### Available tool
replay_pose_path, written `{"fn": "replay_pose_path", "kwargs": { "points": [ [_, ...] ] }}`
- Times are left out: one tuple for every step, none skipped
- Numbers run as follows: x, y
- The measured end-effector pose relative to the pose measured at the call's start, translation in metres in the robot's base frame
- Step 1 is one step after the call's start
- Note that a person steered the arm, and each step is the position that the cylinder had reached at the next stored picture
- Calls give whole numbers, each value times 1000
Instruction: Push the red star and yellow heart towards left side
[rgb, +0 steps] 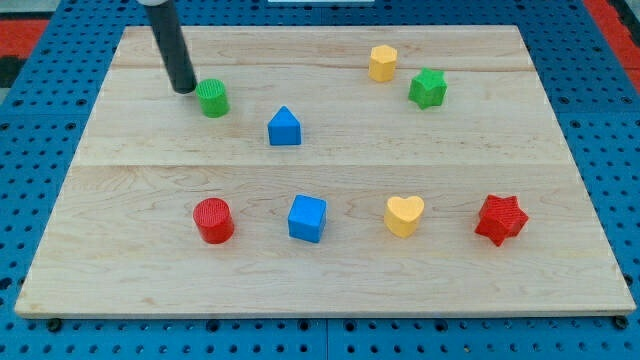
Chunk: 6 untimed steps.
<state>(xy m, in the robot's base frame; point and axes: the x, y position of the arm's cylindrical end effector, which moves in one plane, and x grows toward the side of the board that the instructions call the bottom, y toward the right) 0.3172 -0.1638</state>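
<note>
No jaws are fitted; my tip (184, 89) rests on the table (120, 270), just left of the green cylinder (212, 98). Yellow heart (404, 215) and red star (501, 219) sit well apart from it, toward the view's bottom right. Recommended: approach the star's right side, then push left in line through the heart.

On the wooden counter (330, 285), a green cylinder (212, 98) sits upper left, a blue house-shaped block (285, 127) just right of it. Upper right: yellow hexagon (382, 62) near a green star (428, 88). Lower left: red cylinder (213, 220) beside a blue cube (307, 218).
</note>
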Motion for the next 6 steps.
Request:
{"fn": "replay_pose_path", "kwargs": {
  "points": [
    [23, 50],
    [29, 71],
    [-5, 88],
    [5, 161],
    [29, 223],
    [116, 237]
  ]
}}
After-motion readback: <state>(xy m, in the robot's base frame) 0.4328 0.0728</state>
